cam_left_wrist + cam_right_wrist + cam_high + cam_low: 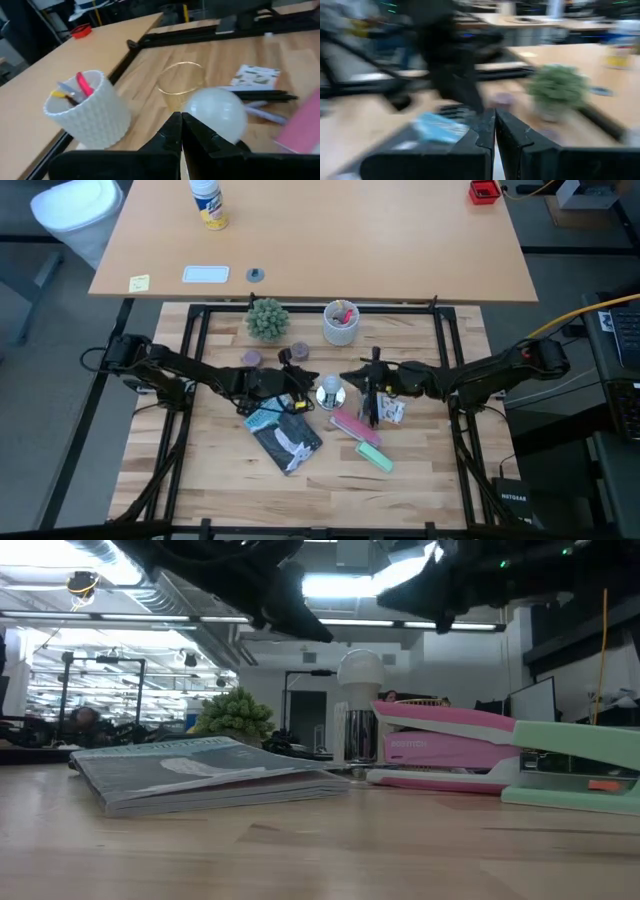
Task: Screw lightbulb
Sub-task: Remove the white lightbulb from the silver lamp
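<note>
The lightbulb (330, 392) is small, round and glossy white. It stands upright at the table's middle, over a shiny cylinder (358, 735) in the low view (360, 668). My left gripper (181, 121) is shut and empty. It hovers just left of the bulb (217, 112) and above it (290, 615). My right gripper (495, 117) is shut and empty. It hovers just right of the bulb (350, 375) and above it (425, 595).
A clear glass (181, 85) stands just right of the bulb. A white cup with pink items (341, 320) and a small plant (267, 318) stand at the far side. A booklet (287, 442), a pink stapler (352, 425) and a green stapler (375, 457) lie nearer.
</note>
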`<action>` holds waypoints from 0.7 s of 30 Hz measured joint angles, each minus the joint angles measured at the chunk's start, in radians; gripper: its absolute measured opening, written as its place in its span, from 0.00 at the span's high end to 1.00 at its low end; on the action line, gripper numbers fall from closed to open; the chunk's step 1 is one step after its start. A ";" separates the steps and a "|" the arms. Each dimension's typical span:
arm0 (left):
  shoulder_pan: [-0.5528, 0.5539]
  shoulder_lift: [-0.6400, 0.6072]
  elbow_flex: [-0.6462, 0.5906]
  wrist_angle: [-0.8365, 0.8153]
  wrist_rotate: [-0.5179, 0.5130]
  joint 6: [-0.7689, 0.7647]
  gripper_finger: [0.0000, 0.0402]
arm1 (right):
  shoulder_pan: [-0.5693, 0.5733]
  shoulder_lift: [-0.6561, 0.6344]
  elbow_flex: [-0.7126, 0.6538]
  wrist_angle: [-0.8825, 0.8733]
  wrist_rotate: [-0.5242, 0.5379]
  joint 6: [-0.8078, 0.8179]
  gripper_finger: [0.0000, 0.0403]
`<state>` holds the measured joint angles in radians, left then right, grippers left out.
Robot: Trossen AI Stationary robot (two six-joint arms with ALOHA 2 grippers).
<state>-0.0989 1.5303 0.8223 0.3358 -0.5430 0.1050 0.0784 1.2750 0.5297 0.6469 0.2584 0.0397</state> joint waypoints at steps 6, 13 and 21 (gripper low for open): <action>0.074 0.000 0.000 -0.006 0.000 -0.060 1.00 | 0.001 0.007 0.001 -0.029 -0.188 0.071 0.95; 0.134 0.016 0.000 0.011 0.144 -0.108 1.00 | 0.001 0.086 0.000 -0.086 -0.154 0.108 0.95; 0.123 0.111 0.000 0.068 0.184 -0.132 1.00 | 0.000 0.156 0.000 -0.074 -0.084 0.112 0.95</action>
<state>0.0243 1.6409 0.8227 0.4035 -0.3591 -0.0269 0.0788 1.4313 0.5301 0.5727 0.1743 0.1516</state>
